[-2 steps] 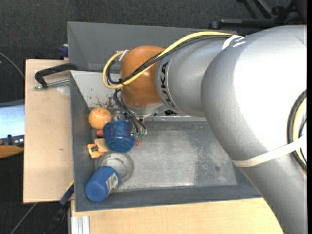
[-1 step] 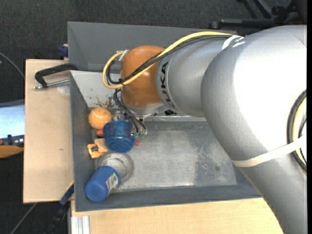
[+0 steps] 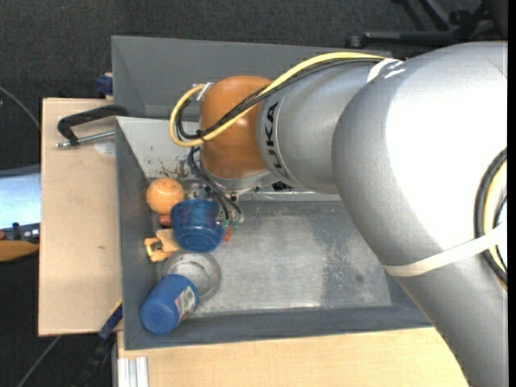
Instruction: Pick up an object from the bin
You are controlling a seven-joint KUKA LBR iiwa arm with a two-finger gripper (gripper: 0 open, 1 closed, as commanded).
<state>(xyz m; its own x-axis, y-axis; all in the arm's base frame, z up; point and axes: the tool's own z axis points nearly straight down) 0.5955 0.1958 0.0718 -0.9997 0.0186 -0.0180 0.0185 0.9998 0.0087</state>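
Arm [image 3: 427, 151]: grey, reaching in from the right, with the orange wrist cover [image 3: 230, 135] low over the bin [image 3: 322, 256].
Gripper [image 3: 219, 204]: at the blue cup [image 3: 196, 226]; whether it is spread or closed, cannot tell.
Cup: on the left floor, beside an orange ball [image 3: 164, 193].
Progress: nothing looks lifted yet; grasp and lift seem left.

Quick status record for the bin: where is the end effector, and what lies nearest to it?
end effector: low over the left part of the bin
nearest thing: blue cup, right beside it
grasp: cannot tell
behind the cup: orange ball, by the left wall
left of the cup: small tan toy
in front of the cup: clear cup
front left corner: blue bottle, lying down
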